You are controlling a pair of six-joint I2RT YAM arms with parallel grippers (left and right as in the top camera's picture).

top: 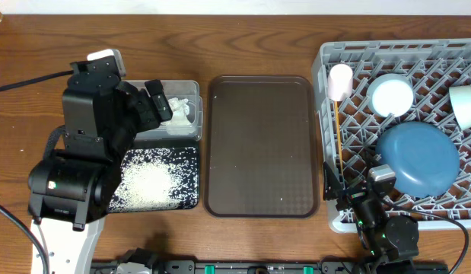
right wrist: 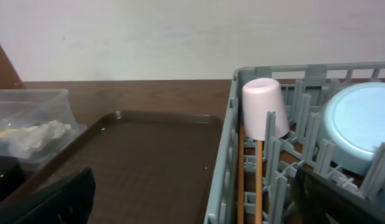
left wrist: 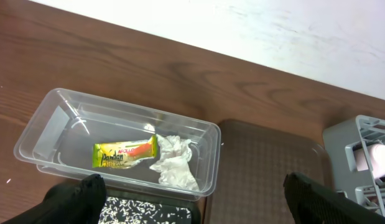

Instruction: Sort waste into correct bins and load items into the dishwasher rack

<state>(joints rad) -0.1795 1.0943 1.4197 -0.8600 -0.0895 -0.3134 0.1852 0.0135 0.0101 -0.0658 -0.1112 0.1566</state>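
At the left of the overhead view, the left gripper (left wrist: 192,186) hangs above the near edge of the tub (top: 192,85), jaws spread wide and holding nothing. In its wrist view the tub fills the middle left of the frame, just ahead of the fingers. The wrapper (left wrist: 125,155) lies flat on the tub's floor, and the napkin (left wrist: 175,163) touches its right end. Below the tub in the overhead frame is the black bin (top: 191,156), partly hidden by the arm, with rice (top: 147,183) scattered over its floor.

At centre is the tray (top: 262,144), just beside both bins.

The rack (top: 326,76) fills the right side. The cup (right wrist: 264,109) stands upside down at its upper left, and the chopsticks (right wrist: 259,180) run down from it along the left wall. To the right is the white bowl (top: 392,95), with the plate (top: 418,158) below it and the green bowl (top: 465,105) at the far right edge.

The right gripper (right wrist: 192,180) is at the lower right of the overhead frame, by the rack's near left corner. Its jaws are fully apart and empty. In its wrist view the cup and chopsticks lie ahead, right of centre between the fingers.
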